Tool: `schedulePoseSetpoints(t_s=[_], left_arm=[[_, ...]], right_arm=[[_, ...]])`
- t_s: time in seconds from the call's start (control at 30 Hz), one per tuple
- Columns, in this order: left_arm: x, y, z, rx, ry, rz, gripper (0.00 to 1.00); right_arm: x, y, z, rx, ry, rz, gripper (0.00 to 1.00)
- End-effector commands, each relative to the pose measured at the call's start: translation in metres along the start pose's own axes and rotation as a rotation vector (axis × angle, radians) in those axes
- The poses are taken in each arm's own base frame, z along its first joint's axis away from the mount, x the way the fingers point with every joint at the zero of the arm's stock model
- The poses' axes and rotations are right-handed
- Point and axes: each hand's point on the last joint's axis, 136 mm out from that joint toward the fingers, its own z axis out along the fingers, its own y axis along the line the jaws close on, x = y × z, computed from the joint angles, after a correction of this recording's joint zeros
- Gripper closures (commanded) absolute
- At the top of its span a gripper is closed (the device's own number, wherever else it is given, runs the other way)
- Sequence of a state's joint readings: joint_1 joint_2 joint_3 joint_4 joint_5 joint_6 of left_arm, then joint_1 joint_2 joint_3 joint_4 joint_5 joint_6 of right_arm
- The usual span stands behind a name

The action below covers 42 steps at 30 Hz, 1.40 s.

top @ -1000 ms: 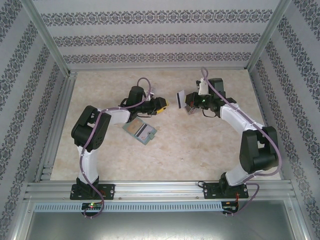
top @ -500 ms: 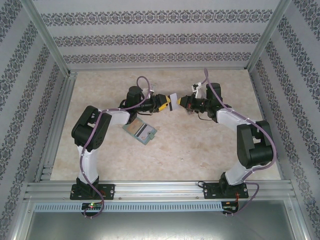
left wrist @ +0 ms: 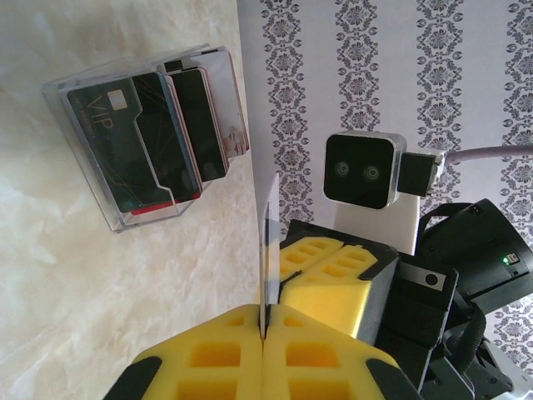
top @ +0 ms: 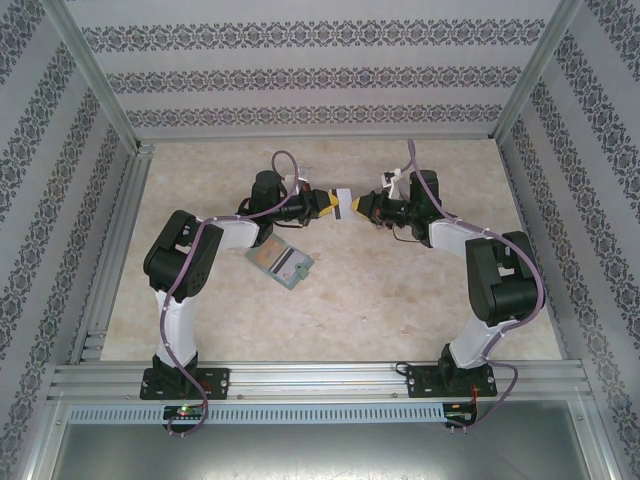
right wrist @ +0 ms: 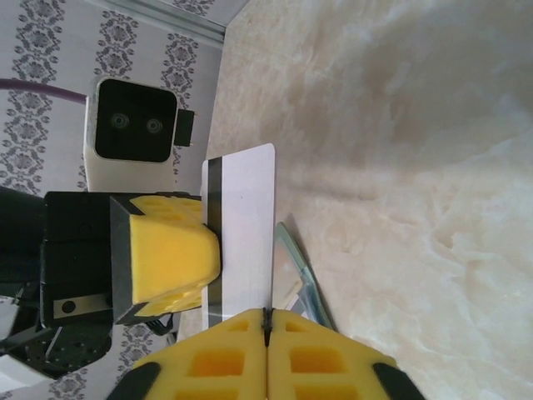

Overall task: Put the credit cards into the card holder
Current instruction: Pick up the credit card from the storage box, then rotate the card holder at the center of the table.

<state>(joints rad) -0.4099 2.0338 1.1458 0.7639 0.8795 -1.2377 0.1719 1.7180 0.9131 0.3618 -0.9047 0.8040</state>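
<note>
A white credit card (top: 344, 196) with a dark stripe hangs in the air between my two grippers, above the middle of the table. My left gripper (left wrist: 266, 329) is shut on it; the card (left wrist: 270, 242) stands edge-on out of its yellow pads. From the other side my right gripper (right wrist: 267, 321) has its pads together, and the card (right wrist: 243, 225) runs with one corner into their seam. The card holder (top: 280, 263) lies open and flat on the table below the left forearm, sage green, with a brownish patch on its left half.
A clear slotted rack (left wrist: 150, 137) with several dark cards stands on the table under the right arm; the card holder's thin edge (right wrist: 305, 279) shows just beyond the right pads. Metal frame rails (top: 110, 250) and patterned walls close the table in.
The right gripper carried the card leftward to meet the left gripper. The left jaws, open before, have closed on the card's free end.
</note>
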Motion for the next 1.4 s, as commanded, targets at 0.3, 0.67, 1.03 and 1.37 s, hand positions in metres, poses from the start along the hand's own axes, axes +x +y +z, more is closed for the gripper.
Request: schedulePoseSetpoints(t_s=[0.3,0.67,1.03,1.37], left_arm=[[0.016,-0.025,0.001,0.016,0.165,0.114,1.0],[0.014,-0.015,-0.013,-0.041,0.173,0.114,0.89],[0.003,0.083,-0.135,-0.56,-0.021,0.018,0.69],[0.016,0.141,-0.215,-0.96,-0.088,-0.015,0.66]], right_arm=[[0.007,0.014,-0.001,-0.101,0.082,0.014,0.66],[0.012,0.019,-0.002,-0.125,0.111,0.011,0.98],[0.084,0.014,0.031,0.016,0.27,-0.045,0.98],[0.206,0.03,0.092,0.193,0.546,-0.377,0.98]])
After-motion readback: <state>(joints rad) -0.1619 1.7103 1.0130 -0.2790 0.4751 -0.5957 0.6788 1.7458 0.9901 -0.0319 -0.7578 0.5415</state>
